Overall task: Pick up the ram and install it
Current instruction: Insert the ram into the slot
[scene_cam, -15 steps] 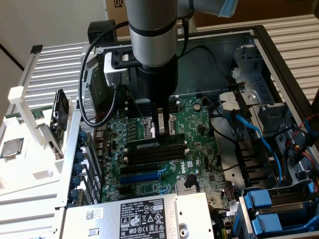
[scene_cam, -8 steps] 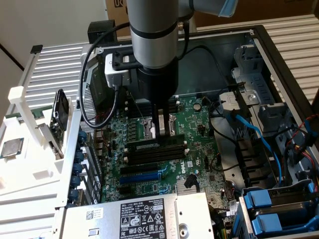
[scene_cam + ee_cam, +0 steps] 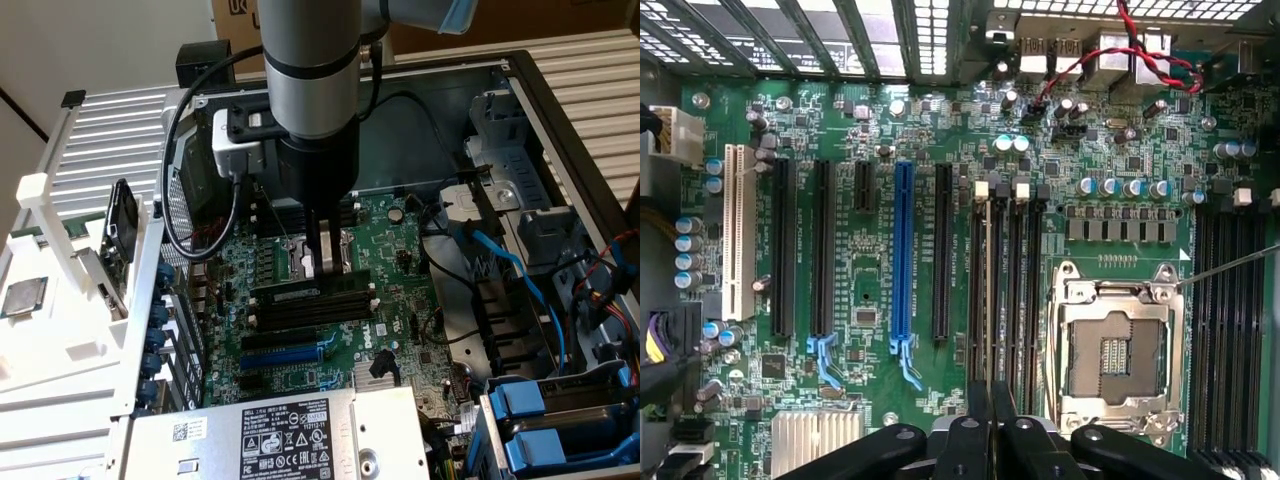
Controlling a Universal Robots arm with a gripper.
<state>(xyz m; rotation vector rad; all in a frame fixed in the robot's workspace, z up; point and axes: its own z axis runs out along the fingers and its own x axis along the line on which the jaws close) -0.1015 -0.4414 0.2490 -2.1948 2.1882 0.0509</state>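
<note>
Where the memory slots point(image 3: 1025, 290) lie, fingers point(image 3: 978, 412) narrow, clamped on the ram point(image 3: 987, 300), standing edge-on in a slot

Open computer case point(image 3: 545, 105) on ribbed white surface point(image 3: 600, 80)

The ram point(image 3: 310, 293) stands in one of the long slots point(image 3: 305, 316) near the middle of the motherboard point(image 3: 400, 250), close to the chip socket point(image 3: 1110, 355), inside the open computer case point(image 3: 530, 95).
</note>
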